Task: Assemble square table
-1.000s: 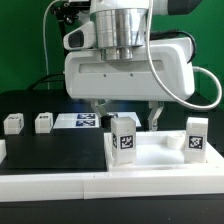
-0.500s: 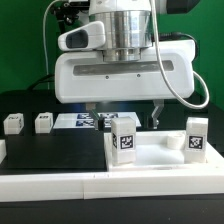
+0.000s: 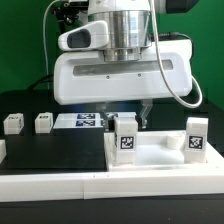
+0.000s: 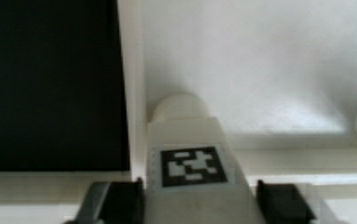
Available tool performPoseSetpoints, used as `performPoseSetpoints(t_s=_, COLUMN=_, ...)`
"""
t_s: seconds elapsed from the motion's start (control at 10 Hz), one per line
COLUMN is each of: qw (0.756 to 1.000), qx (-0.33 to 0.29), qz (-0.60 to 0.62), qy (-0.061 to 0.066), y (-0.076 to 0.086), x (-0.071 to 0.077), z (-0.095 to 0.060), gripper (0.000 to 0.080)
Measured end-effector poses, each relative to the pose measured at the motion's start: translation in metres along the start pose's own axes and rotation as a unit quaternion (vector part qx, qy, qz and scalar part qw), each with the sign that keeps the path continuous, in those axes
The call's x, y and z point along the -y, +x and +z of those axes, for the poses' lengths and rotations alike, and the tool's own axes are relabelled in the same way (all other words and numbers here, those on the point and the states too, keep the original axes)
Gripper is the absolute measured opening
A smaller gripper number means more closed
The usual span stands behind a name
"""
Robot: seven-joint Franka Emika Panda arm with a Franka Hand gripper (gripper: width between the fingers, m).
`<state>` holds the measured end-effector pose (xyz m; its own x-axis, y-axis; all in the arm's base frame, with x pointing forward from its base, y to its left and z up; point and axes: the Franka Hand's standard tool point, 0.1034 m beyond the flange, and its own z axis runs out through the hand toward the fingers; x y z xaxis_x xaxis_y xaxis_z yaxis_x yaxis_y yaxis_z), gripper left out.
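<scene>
Your pincer point(image 4: 193, 205) is closing on a white leg point(image 4: 193, 150). In the wrist view both dark fingers point(image 4: 107, 205) sit on opposite sides of the leg with a small gap still to close, though the frame's edge cuts them off and the picture is soft. The leg is a short, blocky white post with a black-and-white square tag on the face nearest the fingers, and it narrows to a rounded end farther off. It stands upright between the fingers on a corner of the white tabletop slab point(image 3: 160, 157), just beside the slab's raised rim. You cannot tell whether the leg is joined to the slab. A second leg point(image 3: 196, 137) stands upright on the slab, apart from the pincer toward the exterior view's right. Toward the exterior view's left, the marker board point(image 3: 78, 121) lies near the pincer on the black table point(image 3: 55, 150). Beyond it, well apart, sit a third leg point(image 3: 43, 123) and a fourth leg point(image 3: 12, 124). In the exterior view, the leg between the fingers hides no more than their tips.
</scene>
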<state>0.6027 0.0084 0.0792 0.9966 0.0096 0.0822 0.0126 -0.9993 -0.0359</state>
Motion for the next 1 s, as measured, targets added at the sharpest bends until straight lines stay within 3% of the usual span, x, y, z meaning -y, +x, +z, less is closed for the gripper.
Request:
performPoseSetpoints(t_s=0.3, qw=0.999, qx=0.000, qz=0.042, qy=0.001, y=-0.0003, x=-0.0002, z=0.0005, gripper=0.0290)
performPoseSetpoints(t_s=0.6, qw=0.979, qx=-0.009, qz=0.203, qy=-0.001, y=-0.0002, x=0.0021, z=0.0015, gripper=0.0290)
performPoseSetpoints(t_s=1.0, qw=0.912, qx=-0.011, qz=0.410, qy=0.001, y=-0.0002, x=0.0065, z=0.0030, gripper=0.0290)
